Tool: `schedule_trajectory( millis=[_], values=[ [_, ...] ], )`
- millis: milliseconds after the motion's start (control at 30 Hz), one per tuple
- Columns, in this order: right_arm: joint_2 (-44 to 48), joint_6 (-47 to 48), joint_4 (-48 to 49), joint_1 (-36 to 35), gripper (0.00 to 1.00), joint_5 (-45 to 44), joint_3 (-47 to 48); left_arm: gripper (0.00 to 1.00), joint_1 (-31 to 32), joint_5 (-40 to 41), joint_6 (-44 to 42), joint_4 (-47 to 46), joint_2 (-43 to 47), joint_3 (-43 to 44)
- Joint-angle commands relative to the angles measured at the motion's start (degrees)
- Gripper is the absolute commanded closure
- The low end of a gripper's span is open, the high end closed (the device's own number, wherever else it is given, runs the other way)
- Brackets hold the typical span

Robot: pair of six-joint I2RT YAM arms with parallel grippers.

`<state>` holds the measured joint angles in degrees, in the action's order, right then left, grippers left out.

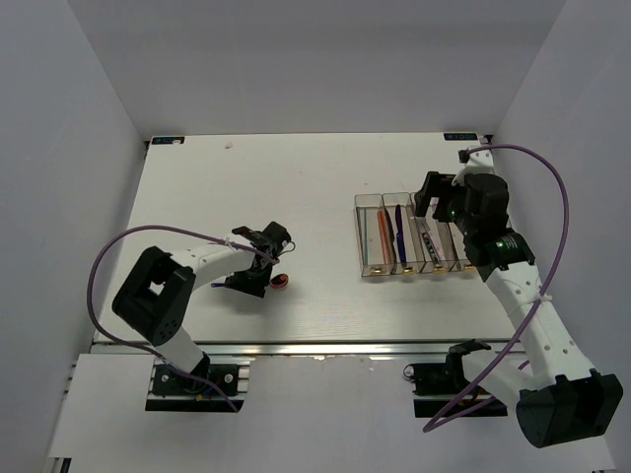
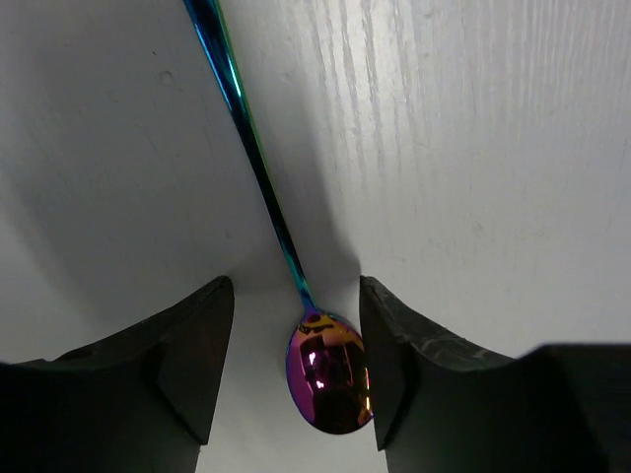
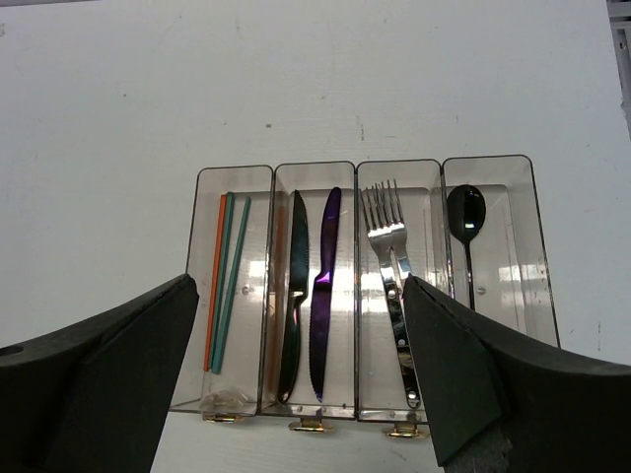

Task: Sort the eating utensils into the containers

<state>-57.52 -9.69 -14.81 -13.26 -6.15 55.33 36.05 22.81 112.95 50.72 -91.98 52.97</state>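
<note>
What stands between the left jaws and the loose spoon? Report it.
Nothing visible. The spoon lies flat on the table, its bowl between the open left jaws.

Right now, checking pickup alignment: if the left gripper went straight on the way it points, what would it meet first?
Probably the spoon, its bowl lying between the fingers of the left gripper; depth is unclear.

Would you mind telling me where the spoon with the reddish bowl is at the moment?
The spoon lies on the left half of the table, far from the containers. The left wrist view shows its bowl between the sides of the open left gripper.
</note>
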Motion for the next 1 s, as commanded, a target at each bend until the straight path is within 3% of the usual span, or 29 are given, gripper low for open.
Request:
schedule_trajectory(
  millis=[0,100,300,500,567,633,800,967],
  values=[
    [2.0,0.1,3.3,-0.3,0.11,-1.1,-0.5,0.37,-0.6,-2.1,-0.4,0.7,-1.9,0.9],
    [2.5,0.4,3.6,-0.3,0.11,-1.3,-0.8,0.41,-0.9,-3.4,-0.1,0.6,-2.4,0.0],
    [3.2,0.4,4.0,-0.4,0.11,-1.0,-1.1,0.68,-1.4,-7.5,0.6,-5.6,-2.4,-5.8],
    [3.9,0.7,4.1,-0.4,0.11,-1.5,-1.2,0.71,-2.7,-9.3,-2.0,-6.3,-5.4,-5.7],
    [4.3,0.9,4.4,-0.4,0.11,-1.6,-1.5,0.74,-3.3,-10.2,-2.9,-7.6,-5.7,-6.2],
    [4.4,0.8,4.5,-0.4,0.11,-1.8,-1.5,0.85,-3.5,-11.5,-3.5,-9.1,-6.1,-7.5],
    [4.5,1.0,4.4,-0.4,0.11,-1.7,-1.5,0.76,-4.3,-12.3,-6.0,-8.0,-6.7,-8.4],
    [5.5,1.3,4.7,-0.4,0.11,-2.8,-1.8,0.56,-4.7,-10.2,-6.9,-3.1,-5.8,-6.7]
  ],
)
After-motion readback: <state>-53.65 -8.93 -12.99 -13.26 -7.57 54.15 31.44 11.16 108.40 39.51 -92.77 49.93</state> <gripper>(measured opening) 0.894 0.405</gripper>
